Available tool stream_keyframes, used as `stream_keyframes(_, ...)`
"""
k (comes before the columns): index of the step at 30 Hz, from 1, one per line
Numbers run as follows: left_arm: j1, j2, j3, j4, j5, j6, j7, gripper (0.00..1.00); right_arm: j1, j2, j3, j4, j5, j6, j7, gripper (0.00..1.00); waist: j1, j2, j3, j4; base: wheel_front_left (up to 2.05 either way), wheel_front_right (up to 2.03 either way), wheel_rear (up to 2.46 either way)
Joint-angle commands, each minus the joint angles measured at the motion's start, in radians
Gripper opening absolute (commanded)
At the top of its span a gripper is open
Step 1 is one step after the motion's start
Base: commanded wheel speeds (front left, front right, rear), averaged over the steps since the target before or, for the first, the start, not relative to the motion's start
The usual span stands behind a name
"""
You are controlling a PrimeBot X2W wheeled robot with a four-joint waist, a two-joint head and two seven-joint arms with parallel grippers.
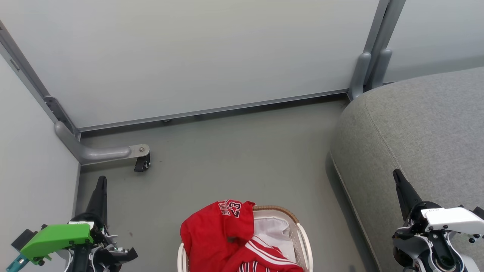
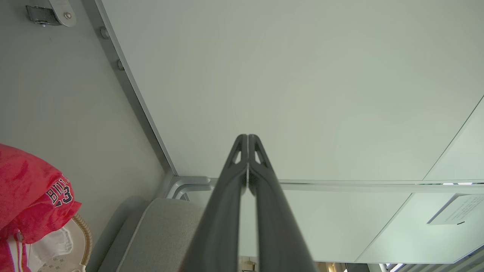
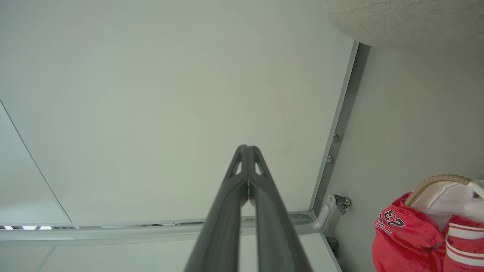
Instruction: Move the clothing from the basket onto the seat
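Left hand [image 1: 101,178] and right hand [image 1: 396,173] closed, empty; red clothing [image 1: 215,234] over basket [image 1: 303,238], "23" end toward wall [image 1: 208,56].

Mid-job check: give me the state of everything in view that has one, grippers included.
seat, no clothing on the visible part.
basket, upright on the floor, loaded.
"23" garment, crumpled, draped over the basket's left rim.
striped garment, bunched inside the basket.
liner, rumpled, partly uncovered.
left gripper, shut, holding nothing.
right gripper, shut, holding nothing.
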State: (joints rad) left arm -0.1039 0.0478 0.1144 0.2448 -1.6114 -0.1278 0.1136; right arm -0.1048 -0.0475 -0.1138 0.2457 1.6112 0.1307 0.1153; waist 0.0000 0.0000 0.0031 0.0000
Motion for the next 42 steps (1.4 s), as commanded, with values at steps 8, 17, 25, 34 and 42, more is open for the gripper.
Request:
stream_keyframes(8,-0.011,0.005,0.001,-0.001,-0.003,-0.008,0.003,0.00,-0.008,-0.006,-0.001,-0.004,0.003,0.000,0.000,0.00,0.0000,0.0000,0.000,0.000,0.00,0.00,0.00)
stream_keyframes(17,-0.011,0.005,0.001,-0.001,-0.003,-0.008,0.003,0.00,-0.008,-0.006,-0.001,-0.004,0.003,0.000,0.000,0.00,0.0000,0.0000,0.000,0.000,0.00,0.00,0.00)
stream_keyframes(25,-0.011,0.005,0.001,-0.001,-0.003,-0.008,0.003,0.00,-0.008,-0.006,-0.001,-0.004,0.003,0.000,0.000,0.00,0.0000,0.0000,0.000,0.000,0.00,0.00,0.00)
stream_keyframes(34,-0.011,0.005,0.001,-0.001,-0.003,-0.008,0.003,0.00,-0.008,-0.006,-0.001,-0.004,0.003,0.000,0.000,0.00,0.0000,0.0000,0.000,0.000,0.00,0.00,0.00)
stream_keyframes(42,-0.011,0.005,0.001,-0.001,-0.003,-0.008,0.003,0.00,-0.008,-0.006,-0.001,-0.004,0.003,0.000,0.000,0.00,0.0000,0.0000,0.000,0.000,0.00,0.00,0.00)
